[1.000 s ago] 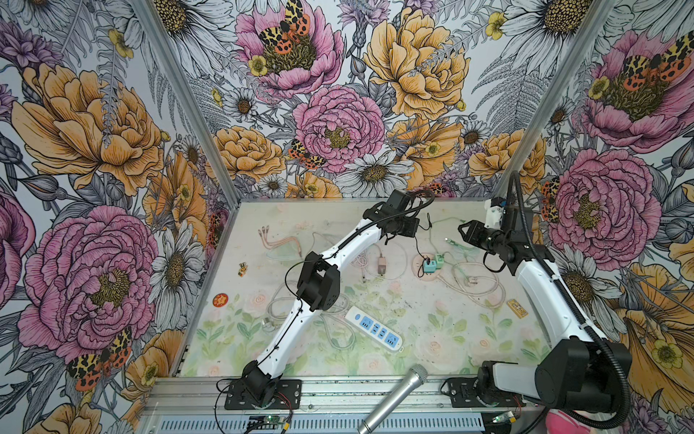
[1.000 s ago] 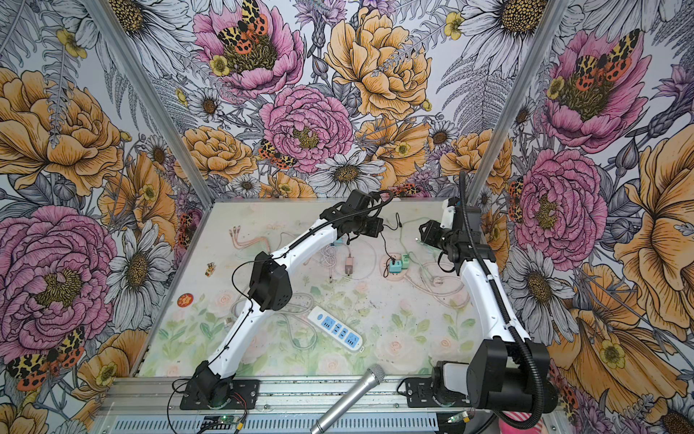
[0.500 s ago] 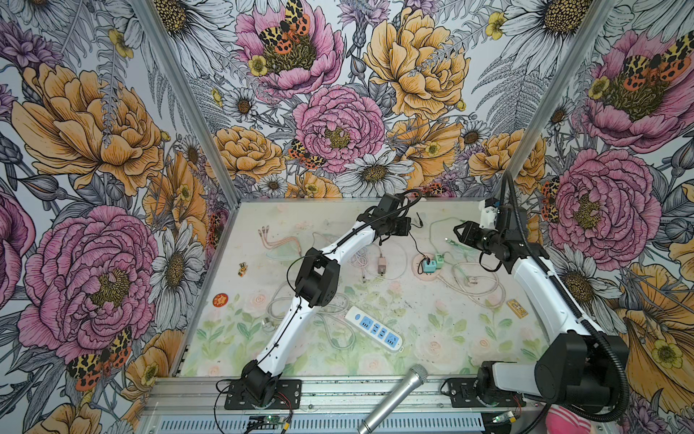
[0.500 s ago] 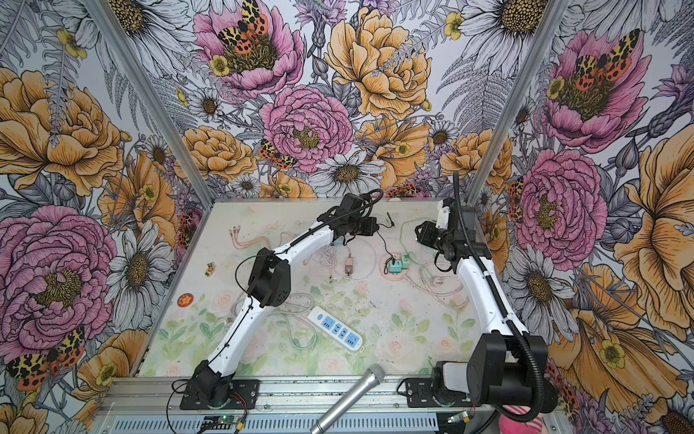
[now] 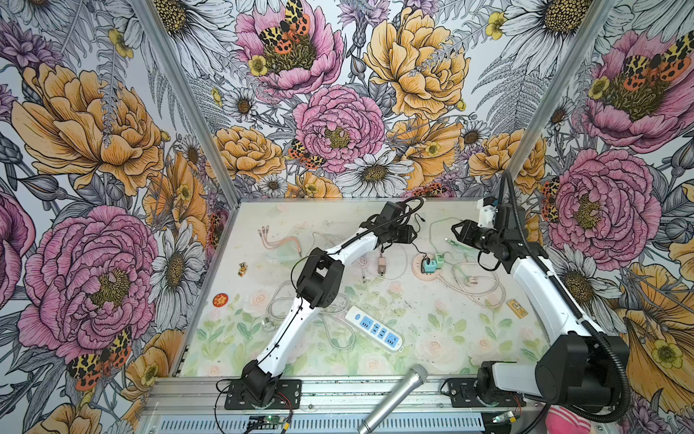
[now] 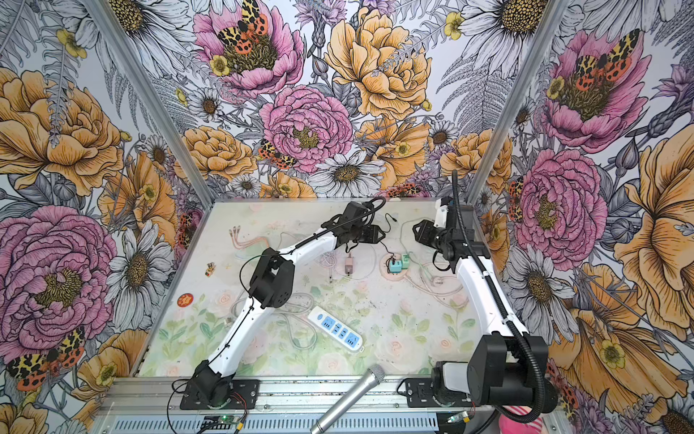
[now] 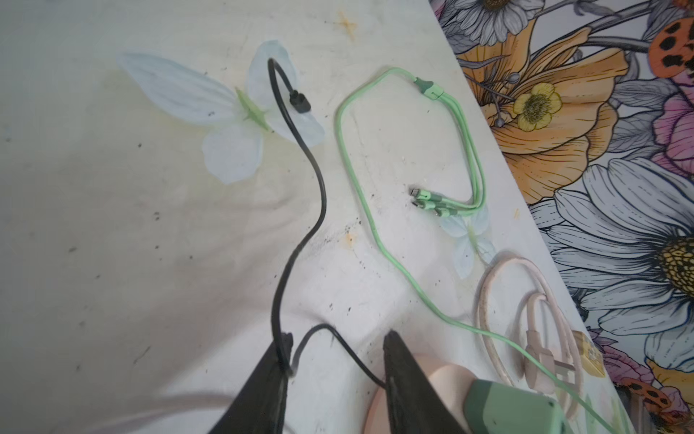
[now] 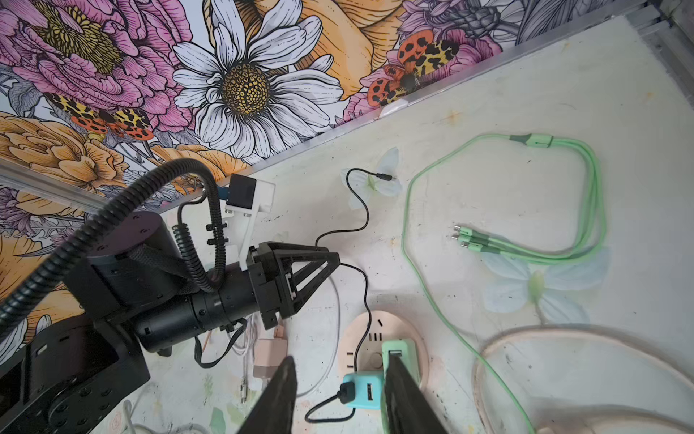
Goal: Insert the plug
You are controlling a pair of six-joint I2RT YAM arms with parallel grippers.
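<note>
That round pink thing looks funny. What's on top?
A blue adapter, with a black cable plugged in, and a green adapter. Under them, the pink socket is partly hidden.

Lighting brightly and evenly in both top views; throwing only soft grey shadows across the tabletop [image 7: 112,263] in the left wrist view; losing sharpness on the left tool [image 7: 338,334] nearest the lens.
</note>
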